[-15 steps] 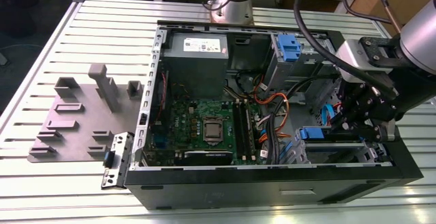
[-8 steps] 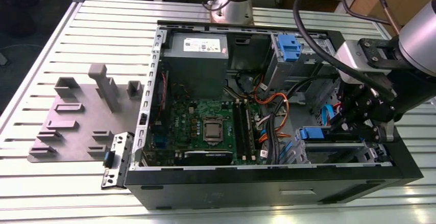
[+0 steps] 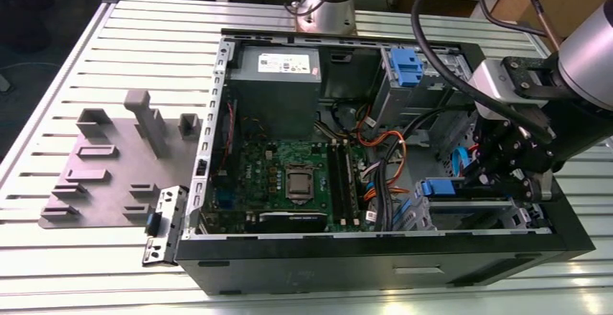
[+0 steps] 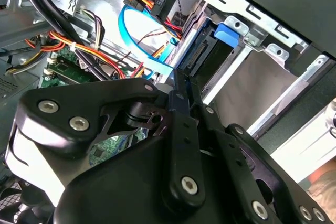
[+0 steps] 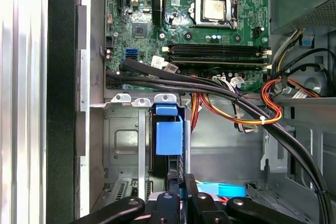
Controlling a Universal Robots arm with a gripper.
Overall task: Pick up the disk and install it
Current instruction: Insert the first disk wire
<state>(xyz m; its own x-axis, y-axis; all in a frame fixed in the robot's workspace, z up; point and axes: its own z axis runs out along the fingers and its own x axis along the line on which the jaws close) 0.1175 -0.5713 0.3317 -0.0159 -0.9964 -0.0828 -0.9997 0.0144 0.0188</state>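
The blue-railed grey metal disk (image 5: 168, 140) stands on edge in the silver drive cage (image 5: 123, 145), long axis running into the bay, blue tab outward. The black tool (image 5: 181, 195) sits just behind it; its fingers are together.

The computer case (image 3: 383, 265) is black outside and grey metal inside. The motherboard (image 3: 287, 179) is green with black slots and a silver square chip (image 5: 214, 10). The disk (image 5: 169, 135) shows a bright blue carrier over a dark body in the first wrist view. The wires (image 5: 262, 109) are red, orange, yellow and black. A flat cable (image 4: 137, 40) is light blue. The hand (image 4: 181, 103) is black with silver screws. The bench (image 3: 86, 257) is white with long stripes. The holder plate (image 3: 105, 164) on it is grey.
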